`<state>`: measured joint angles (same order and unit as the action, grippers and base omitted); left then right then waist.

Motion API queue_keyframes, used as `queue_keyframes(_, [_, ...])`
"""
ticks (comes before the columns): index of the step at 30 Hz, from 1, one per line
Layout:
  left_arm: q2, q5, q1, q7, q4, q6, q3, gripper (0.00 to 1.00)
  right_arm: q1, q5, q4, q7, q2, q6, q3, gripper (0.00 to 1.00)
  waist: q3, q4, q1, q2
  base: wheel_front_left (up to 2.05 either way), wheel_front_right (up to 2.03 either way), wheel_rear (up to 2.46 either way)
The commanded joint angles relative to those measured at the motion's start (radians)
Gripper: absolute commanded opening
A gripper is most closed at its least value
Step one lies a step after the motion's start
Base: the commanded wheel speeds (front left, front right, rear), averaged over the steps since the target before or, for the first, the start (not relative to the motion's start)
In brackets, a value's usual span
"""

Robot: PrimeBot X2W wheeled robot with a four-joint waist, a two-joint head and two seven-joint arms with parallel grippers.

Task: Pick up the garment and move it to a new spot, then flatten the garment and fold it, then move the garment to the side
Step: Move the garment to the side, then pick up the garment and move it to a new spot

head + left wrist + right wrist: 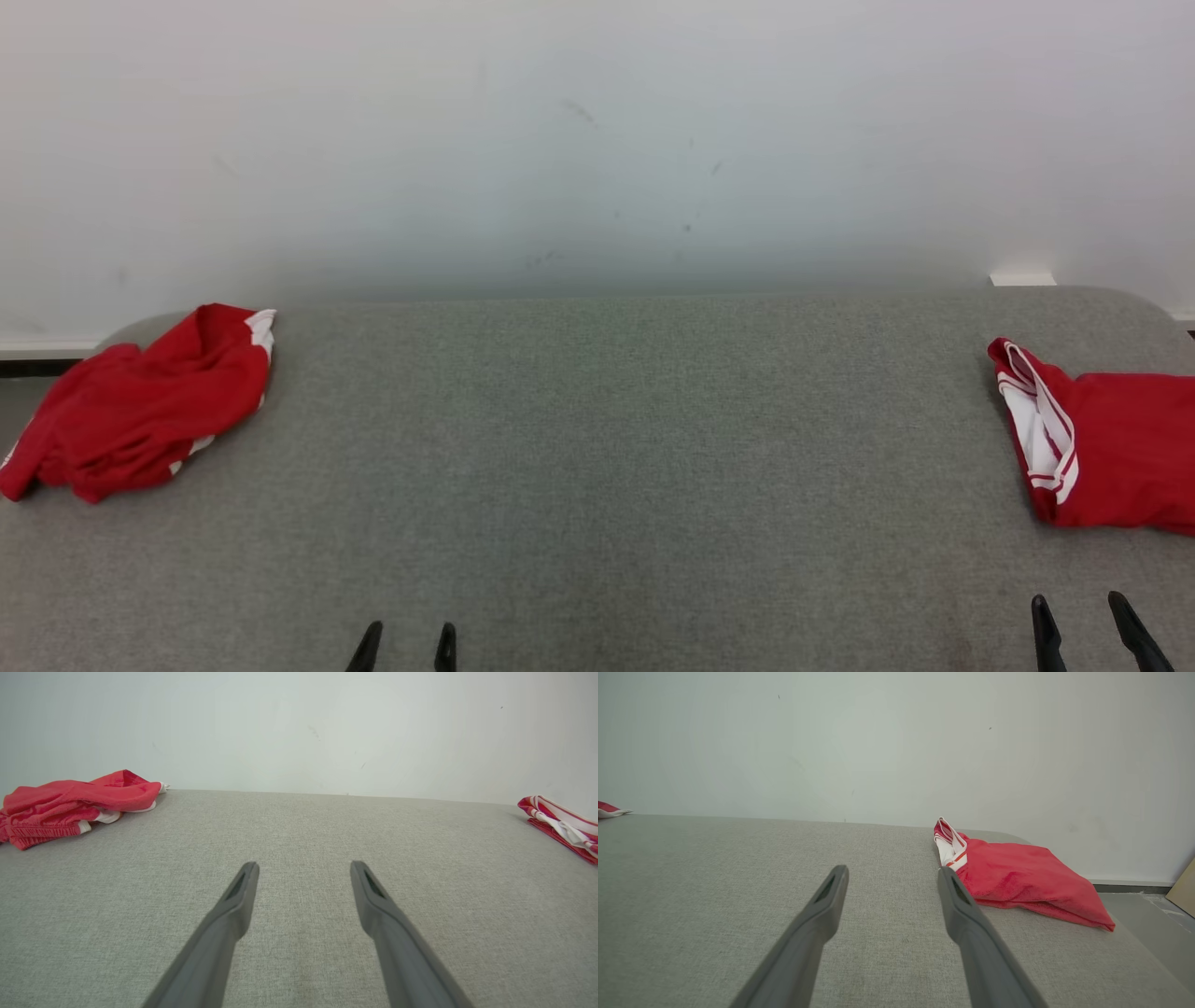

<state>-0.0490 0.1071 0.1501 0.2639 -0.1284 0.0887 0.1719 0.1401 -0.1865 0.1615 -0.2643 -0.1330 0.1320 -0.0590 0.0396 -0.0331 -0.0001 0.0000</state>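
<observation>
Crumpled red cloth garment with white trim (140,411): far left of the grey fabric-covered worktop (597,448), its folds hiding its shape. Folded red cloth garment with white striped trim (1120,448): right side, cut off by the head view's edge. Left claw (408,630), right claw (1078,602): near edge, fingers apart, empty, well apart from both garments.

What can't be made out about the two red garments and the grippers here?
Right garment: head view, its far side is cut off by the right edge.
Left garment: head view, crumpled folds hide its shape and type.
Left gripper and right gripper: head view, bottom edge cuts off everything behind the fingertips.
</observation>
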Motion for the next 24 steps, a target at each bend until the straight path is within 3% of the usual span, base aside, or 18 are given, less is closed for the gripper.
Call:
queue_keyframes(1, [-0.003,-0.009,0.006,0.0,-0.004,0.001,-0.002,1.0,-0.011,-0.002,0.005,0.001,-0.009,-0.003,0.002,1.0,-0.001,0.002,0.0001,0.0,0.0,0.0,0.0])
queue_keyframes(11, [-0.003,-0.005,-0.01,0.0,-0.002,0.0,0.008,1.0,0.0,-0.007,0.002,0.001,-0.001,-0.003,-0.001,1.0,-0.008,0.046,0.0001,0.0,0.0,0.0,0.0])
queue_keyframes(24, [-0.003,-0.015,0.003,0.0,-0.01,-0.004,0.001,1.0,0.0,-0.022,0.013,0.001,0.022,-0.003,0.055,1.0,-0.004,0.308,0.0001,0.0,0.0,0.0,0.0])
